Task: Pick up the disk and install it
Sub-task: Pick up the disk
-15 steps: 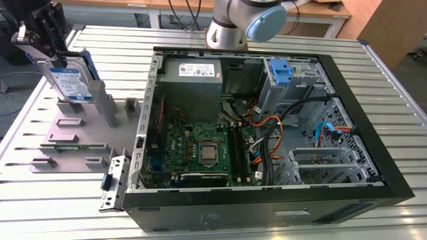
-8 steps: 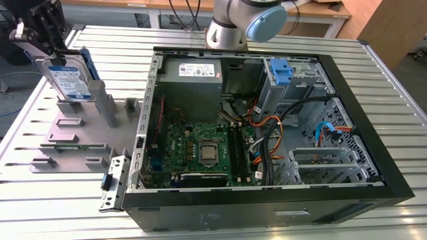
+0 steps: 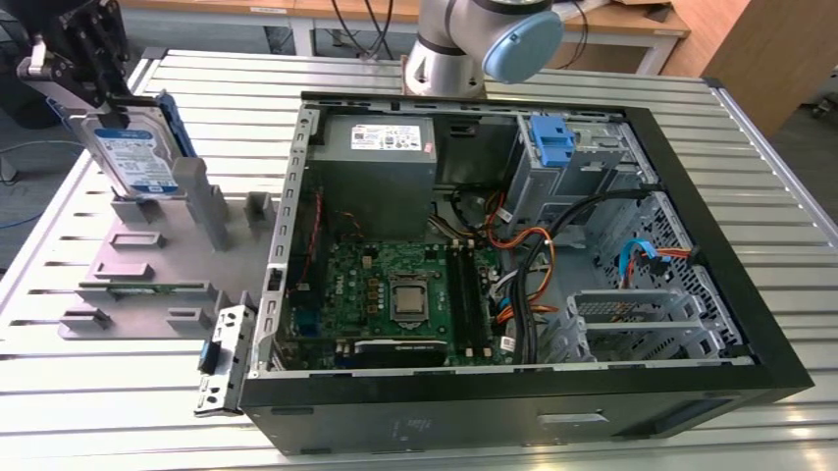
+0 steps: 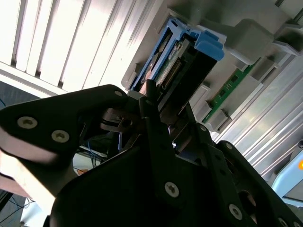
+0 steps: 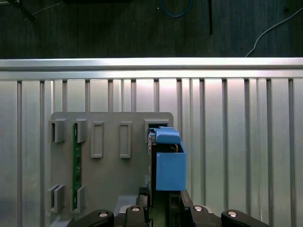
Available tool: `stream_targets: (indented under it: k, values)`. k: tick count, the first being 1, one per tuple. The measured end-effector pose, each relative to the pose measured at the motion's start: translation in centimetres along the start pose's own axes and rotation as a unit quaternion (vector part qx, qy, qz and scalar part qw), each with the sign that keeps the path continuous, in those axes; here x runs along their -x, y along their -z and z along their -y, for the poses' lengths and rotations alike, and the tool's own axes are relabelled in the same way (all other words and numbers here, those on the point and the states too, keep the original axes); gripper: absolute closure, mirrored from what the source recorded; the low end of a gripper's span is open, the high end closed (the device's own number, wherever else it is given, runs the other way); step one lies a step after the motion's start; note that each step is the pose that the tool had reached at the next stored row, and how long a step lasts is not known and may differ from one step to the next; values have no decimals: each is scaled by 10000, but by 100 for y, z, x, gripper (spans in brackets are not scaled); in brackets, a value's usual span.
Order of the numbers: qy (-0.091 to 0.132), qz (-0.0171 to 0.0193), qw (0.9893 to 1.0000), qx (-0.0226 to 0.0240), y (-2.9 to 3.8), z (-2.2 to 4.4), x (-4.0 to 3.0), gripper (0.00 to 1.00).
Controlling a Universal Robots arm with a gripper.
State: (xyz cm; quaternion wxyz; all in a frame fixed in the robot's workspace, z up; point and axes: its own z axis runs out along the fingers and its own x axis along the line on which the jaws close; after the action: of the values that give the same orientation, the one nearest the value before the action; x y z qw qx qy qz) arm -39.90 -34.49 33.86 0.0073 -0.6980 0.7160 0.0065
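The black fingers [image 4: 152, 113] are clamped on the top of the flat silver metal disk with blue side rails [image 3: 135, 157], held upright beneath them, its lower end at the grey slotted holder [image 3: 144, 265]. Pick-up is judged in hand; a straight lift clear of the slots is called for.

Disk [image 3: 131, 157] upright at holder [image 3: 147, 250], computer case [image 3: 524, 397] beside
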Motion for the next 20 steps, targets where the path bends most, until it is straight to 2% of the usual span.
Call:
stream_targets:
  k: [20]
  values:
    - [0, 0, 10000, 0, 61, 0, 1, 65]
